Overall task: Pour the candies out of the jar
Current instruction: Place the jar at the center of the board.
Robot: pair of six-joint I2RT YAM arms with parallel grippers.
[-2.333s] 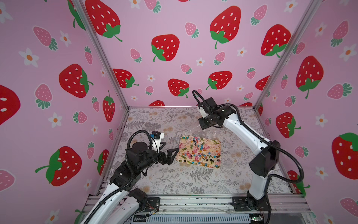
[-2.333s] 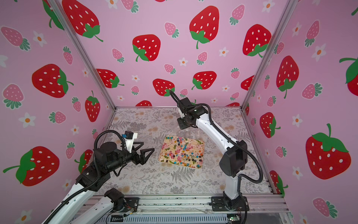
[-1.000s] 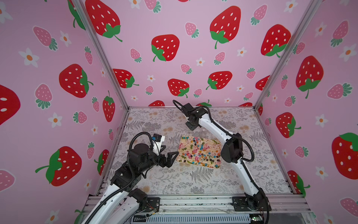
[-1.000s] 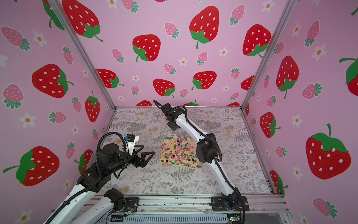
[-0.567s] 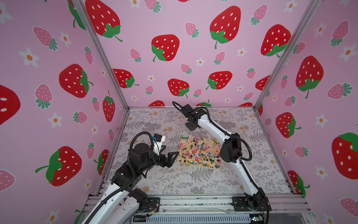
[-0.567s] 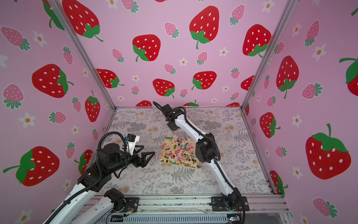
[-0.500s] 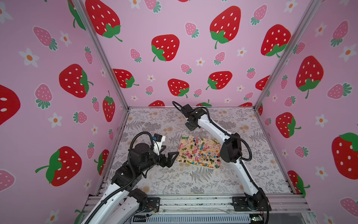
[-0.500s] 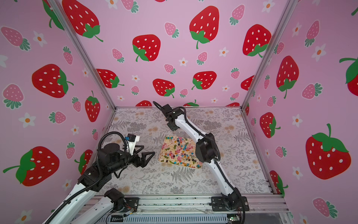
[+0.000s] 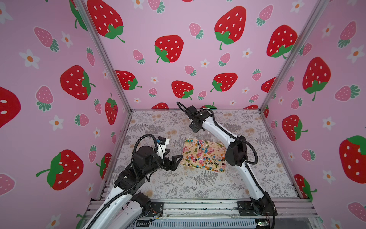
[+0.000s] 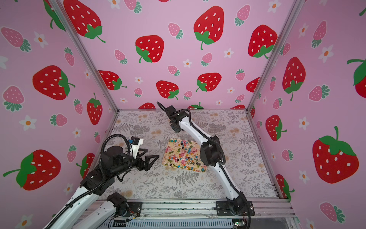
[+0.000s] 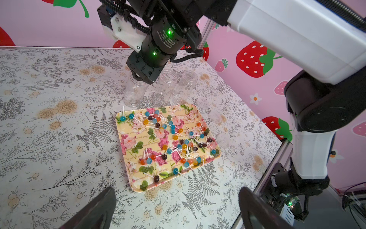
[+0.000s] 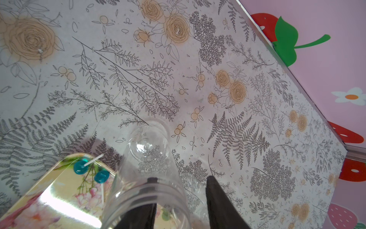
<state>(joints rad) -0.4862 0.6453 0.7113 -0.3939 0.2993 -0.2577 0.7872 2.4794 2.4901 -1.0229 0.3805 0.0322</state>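
Jars (image 11: 135, 93): three, clear, standing side by side in the upper middle of the frame.
Tray (image 11: 126, 147): one.
Candies (image 11: 122, 118): several dozen, too many to count exactly.
Robot arms (image 9: 216, 129): two.

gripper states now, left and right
left gripper: open, holding nothing
right gripper: open, jaws parted at the empty jar, no grip

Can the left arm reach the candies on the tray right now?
Likely yes: the left gripper hangs open beside the tray of candies, nothing between; the right arm is over the opposite side.
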